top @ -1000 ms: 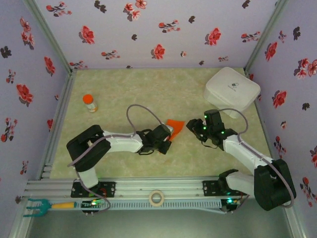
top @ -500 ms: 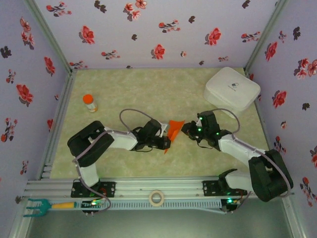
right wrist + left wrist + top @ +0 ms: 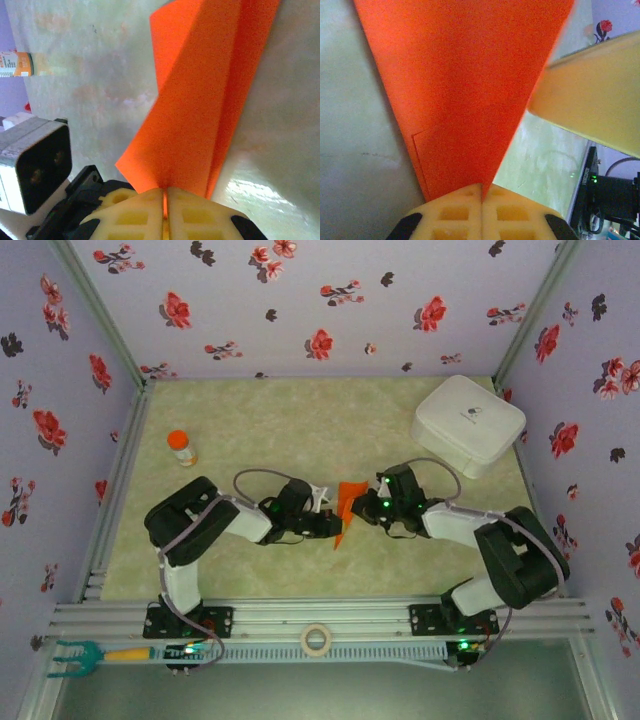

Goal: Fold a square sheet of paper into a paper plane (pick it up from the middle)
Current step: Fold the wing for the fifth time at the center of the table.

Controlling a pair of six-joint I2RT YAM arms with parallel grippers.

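The square sheet of paper (image 3: 346, 508) is bright orange-red and folded into a narrow pointed wedge, held up between both grippers at the middle of the table. My left gripper (image 3: 333, 522) comes in from the left and is shut on the paper's lower edge; in the left wrist view its yellow fingers (image 3: 481, 186) pinch the fold of the paper (image 3: 465, 75). My right gripper (image 3: 362, 508) meets it from the right, shut on the paper (image 3: 205, 100) at its pads (image 3: 165, 190). A right finger (image 3: 590, 105) shows beside the sheet.
A white case (image 3: 468, 423) sits at the back right. A small orange-capped bottle (image 3: 181, 448) stands at the left, also in the right wrist view (image 3: 17, 64). A tape roll (image 3: 317, 640) and a yellow-handled tool (image 3: 85, 655) lie on the near rail.
My right gripper has moved left to the paper and shut on it. The left gripper turned in place, still holding the paper, which now stands more on edge.
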